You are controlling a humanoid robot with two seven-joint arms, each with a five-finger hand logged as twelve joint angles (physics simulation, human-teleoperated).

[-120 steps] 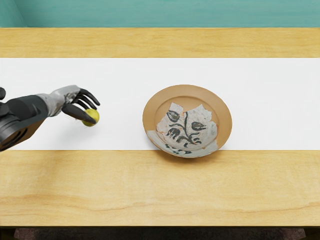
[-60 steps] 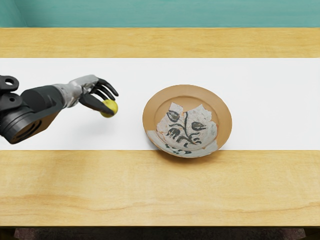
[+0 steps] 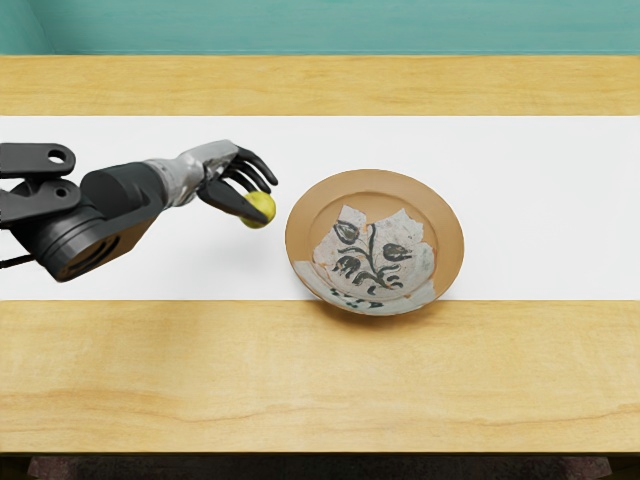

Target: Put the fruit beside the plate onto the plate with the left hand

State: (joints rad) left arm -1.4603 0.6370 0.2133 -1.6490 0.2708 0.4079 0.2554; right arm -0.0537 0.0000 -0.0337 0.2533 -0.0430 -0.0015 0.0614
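The fruit [image 3: 258,208], small, round and yellow-green, sits in the fingertips of the left hand [image 3: 235,180], just beside the upper left rim of the plate [image 3: 298,235] and not over it. The dark fingers [image 3: 262,172] curl down around the top and left of the fruit and cover part of it, so only its upper right side shows clearly. What kind of fruit it is cannot be made out, and this single slanted view does not show whether it is touching the cloth or raised above it.

The hand is closed in a grip on the fruit; its palm faces down and away, so the contact points of the thumb are hidden. The grey and black arm [image 3: 100,210] runs in from the left edge, where its upper part is cut off by the frame.

The plate is orange-brown with a pale centre carrying a dark flower drawing with 3 blooms; the pale glaze looks patchy toward the lower rim. It rests on a white runner [image 3: 520,180] that crosses the wooden table [image 3: 320,370] from side to side. A teal wall [image 3: 320,25] shows along the top edge.
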